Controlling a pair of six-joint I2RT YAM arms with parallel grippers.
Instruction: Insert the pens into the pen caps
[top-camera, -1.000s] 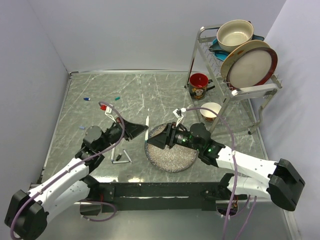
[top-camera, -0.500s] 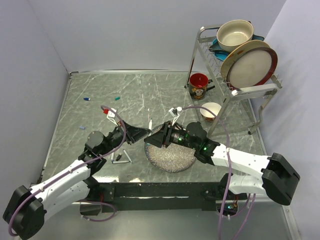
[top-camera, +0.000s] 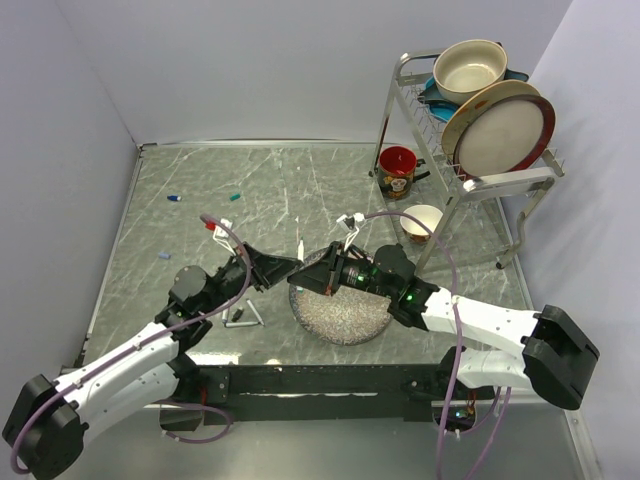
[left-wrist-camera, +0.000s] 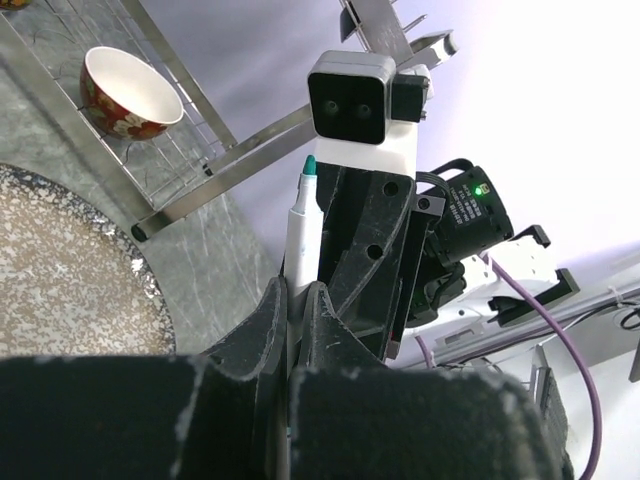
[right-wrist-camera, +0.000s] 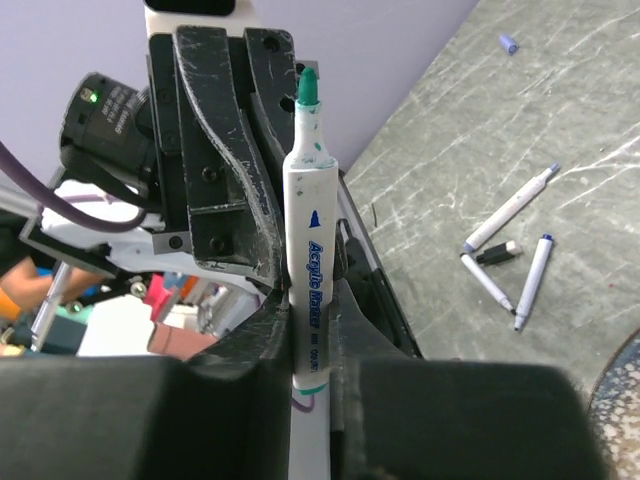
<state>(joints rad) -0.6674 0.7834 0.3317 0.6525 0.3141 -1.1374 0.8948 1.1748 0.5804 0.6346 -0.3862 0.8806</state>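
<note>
Right hand now clamped onto pen.

**Centre jammed, right rear crowded**

My left claw and right claw meet nose to nose on one upright pen over the plate, at its left rim. The dish rack, red mug and bowl crowd the right rear; loose pens lie near left. I can pass over the far middle of the counter.
</note>
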